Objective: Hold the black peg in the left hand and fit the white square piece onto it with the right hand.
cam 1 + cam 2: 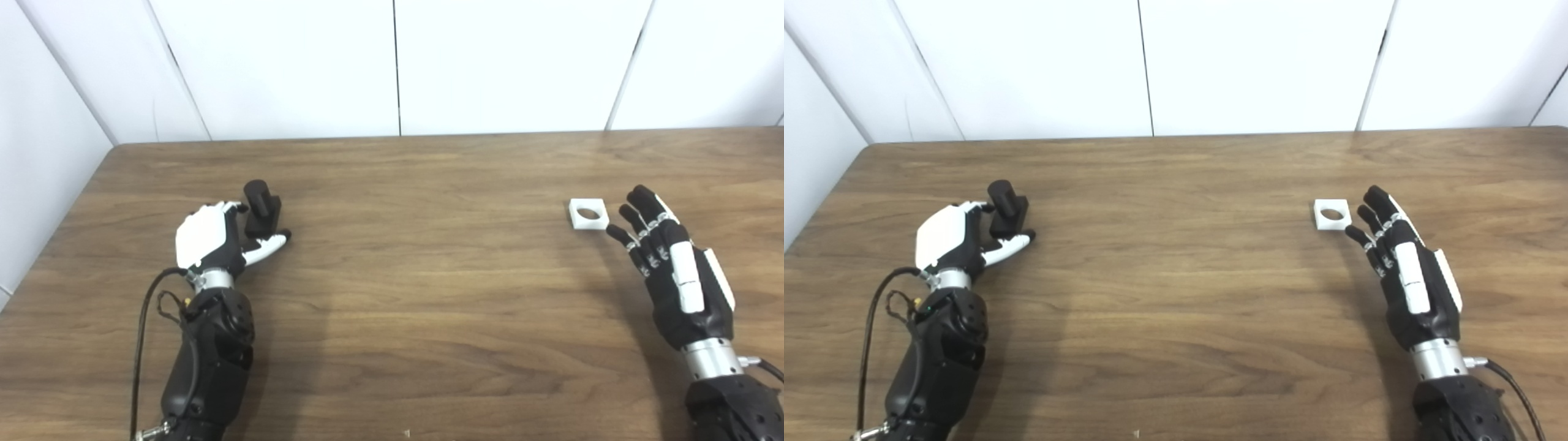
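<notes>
Black peg (262, 208) stands upright on the wooden table (416, 288) at about nine o'clock, the left hand (211, 240) cupped round it, fingers and thumb flanking it; whether they grip it firmly cannot be told. White square piece (588, 214) lies flat at three o'clock, hole upward, just beyond the fingertips (614, 233) of the right hand (677, 269), which is extended and empty. Step in hand, as judged: acquiring both parts. Next, the left hand must close on the peg, if it has not already.

Both head cameras look down and forward from above the near edge of the brown wood-grain surface (404, 294) toward the white panelled wall (392, 61). They sit side by side and share nearly the whole scene, slightly offset sideways.
</notes>
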Available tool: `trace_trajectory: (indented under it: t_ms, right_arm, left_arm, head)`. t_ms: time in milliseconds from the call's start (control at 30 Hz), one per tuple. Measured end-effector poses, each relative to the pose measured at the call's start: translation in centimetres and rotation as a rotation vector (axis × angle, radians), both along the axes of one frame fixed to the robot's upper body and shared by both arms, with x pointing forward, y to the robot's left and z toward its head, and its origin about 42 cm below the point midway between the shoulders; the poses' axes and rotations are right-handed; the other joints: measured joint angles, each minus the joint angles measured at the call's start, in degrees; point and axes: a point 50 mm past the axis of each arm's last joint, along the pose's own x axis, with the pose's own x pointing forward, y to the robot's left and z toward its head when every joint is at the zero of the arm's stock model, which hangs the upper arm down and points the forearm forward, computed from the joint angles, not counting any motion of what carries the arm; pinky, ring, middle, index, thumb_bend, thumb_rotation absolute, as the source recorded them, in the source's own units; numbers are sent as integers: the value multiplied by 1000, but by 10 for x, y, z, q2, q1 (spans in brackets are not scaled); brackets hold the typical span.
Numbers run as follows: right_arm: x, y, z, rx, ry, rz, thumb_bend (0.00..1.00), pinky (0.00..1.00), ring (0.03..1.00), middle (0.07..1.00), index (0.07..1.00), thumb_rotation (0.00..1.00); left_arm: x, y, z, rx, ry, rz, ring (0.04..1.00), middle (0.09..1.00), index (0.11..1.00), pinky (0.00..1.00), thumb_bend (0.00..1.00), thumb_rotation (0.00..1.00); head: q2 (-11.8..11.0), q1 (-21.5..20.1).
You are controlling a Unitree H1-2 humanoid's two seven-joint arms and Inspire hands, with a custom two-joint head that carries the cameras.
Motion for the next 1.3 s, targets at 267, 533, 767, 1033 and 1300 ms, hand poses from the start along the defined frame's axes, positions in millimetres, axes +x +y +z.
trace_trajectory:
  t_ms: [267,533,767,1033,1300]
  right_arm:
    - [0,0,0,3,0,0,584,864,954,951,899,818]
    - [0,-1,1,17,-3,3,603,873,959,948,904,820]
    - [0,-1,1,27,-5,4,601,871,958,948,909,824]
    - [0,-1,1,26,-6,7,596,880,966,954,914,835]
    - [0,-1,1,25,-6,7,599,874,965,958,918,839]
  left_arm:
    - [5,-3,3,38,-40,-8,965,893,730,994,733,427]
    - [6,-5,4,20,-70,-10,959,877,686,994,684,313]
    - [6,-7,4,-5,-88,-14,950,866,660,980,646,270]
    - [6,-6,4,-42,-104,-9,955,855,609,985,633,217]
    - [7,-8,8,-110,-144,-5,961,845,491,894,508,70]
  head:
    - [2,2]
    - [4,4]
    - [5,4]
    - [6,4]
    - [8,4]
